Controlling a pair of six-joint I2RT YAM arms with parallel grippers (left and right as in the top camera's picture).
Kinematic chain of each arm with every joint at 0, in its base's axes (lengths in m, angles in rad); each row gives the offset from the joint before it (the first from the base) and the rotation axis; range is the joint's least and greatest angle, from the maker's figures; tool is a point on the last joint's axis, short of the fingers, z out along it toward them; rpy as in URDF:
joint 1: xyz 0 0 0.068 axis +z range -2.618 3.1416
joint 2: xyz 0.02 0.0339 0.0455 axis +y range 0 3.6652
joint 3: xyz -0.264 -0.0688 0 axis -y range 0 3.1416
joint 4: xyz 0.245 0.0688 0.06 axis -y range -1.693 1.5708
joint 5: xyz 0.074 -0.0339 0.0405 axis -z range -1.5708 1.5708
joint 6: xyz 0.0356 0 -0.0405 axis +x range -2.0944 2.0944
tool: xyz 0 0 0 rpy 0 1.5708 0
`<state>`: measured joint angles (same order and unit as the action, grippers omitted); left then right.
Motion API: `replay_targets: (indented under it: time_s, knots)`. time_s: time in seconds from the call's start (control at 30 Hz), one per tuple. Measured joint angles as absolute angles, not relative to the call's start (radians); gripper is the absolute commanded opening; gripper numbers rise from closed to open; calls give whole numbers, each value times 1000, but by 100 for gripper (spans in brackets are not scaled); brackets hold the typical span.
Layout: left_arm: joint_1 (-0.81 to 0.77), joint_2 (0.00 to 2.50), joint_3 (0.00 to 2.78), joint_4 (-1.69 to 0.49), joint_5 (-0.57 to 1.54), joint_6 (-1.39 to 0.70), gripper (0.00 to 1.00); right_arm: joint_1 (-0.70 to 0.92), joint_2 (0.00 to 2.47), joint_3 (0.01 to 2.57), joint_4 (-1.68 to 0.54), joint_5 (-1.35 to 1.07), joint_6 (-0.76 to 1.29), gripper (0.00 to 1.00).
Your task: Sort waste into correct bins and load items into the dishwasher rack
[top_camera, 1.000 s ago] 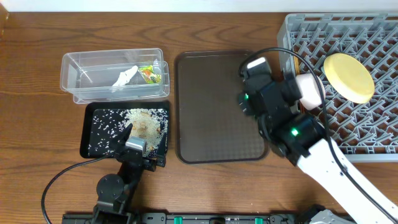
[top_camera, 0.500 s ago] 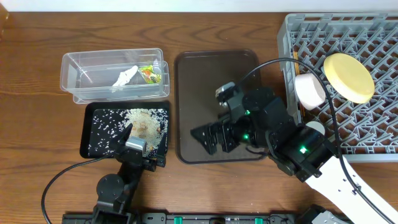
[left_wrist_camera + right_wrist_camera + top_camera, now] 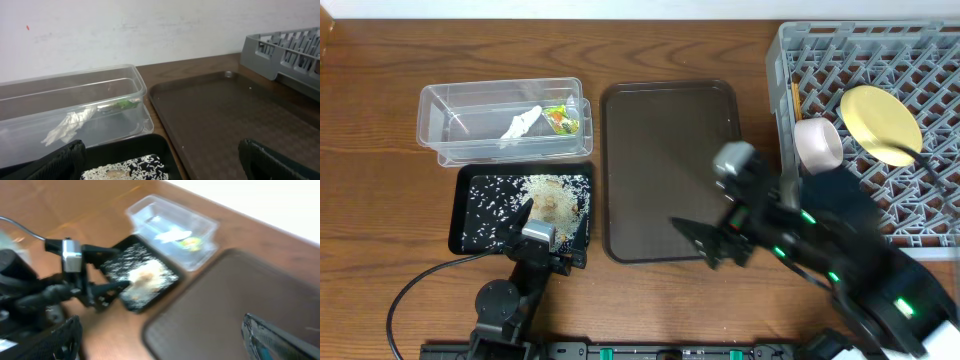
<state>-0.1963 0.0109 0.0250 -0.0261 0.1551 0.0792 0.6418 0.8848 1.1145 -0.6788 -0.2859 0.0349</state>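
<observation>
The clear tub (image 3: 500, 120) holds the white paper scrap (image 3: 520, 123) and the printed wrapper (image 3: 560, 117). The black tray (image 3: 470, 215) holds rice grains and beige crumbs (image 3: 552, 195). The grey rack (image 3: 920, 60) holds the yellow plate (image 3: 880, 122), a white bowl (image 3: 817, 145) on its side and a chopstick (image 3: 794, 97). My right gripper (image 3: 705, 243) is open and empty over the brown tray's front edge. My left gripper (image 3: 555, 228) is open and empty at the black tray's front edge. The light-blue bowl is not visible. The left wrist view shows the tub (image 3: 135, 85), the scrap (image 3: 67, 125) and the rice (image 3: 135, 167).
The dark brown serving tray (image 3: 670, 150) lies between the bins and the rack and is bare; it also shows in the left wrist view (image 3: 225, 120) and, blurred, in the right wrist view (image 3: 240, 305). The right arm covers the rack's front-left corner.
My right arm has swung away from the white bowl in the rack, toward the front, and now hangs over the brown tray's front edge. The left arm has not moved.
</observation>
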Motion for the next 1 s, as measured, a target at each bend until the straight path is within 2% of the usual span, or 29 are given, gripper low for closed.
replay_targets:
  time_s: [0.2,0.43,0.73,1.0]
  knots:
    - [-196,11,25,-26,155,79,99,544,688,1073,-736,-132,-18,99]
    - [-196,11,25,-26,155,79,99,346,479,839,-692,-131,-35,99]
    - [-196,11,25,-26,155,79,99,165,156,478,-550,-260,-38,99]
    - [-196,11,25,-26,155,79,99,132,14,208,-307,-298,-39,99]
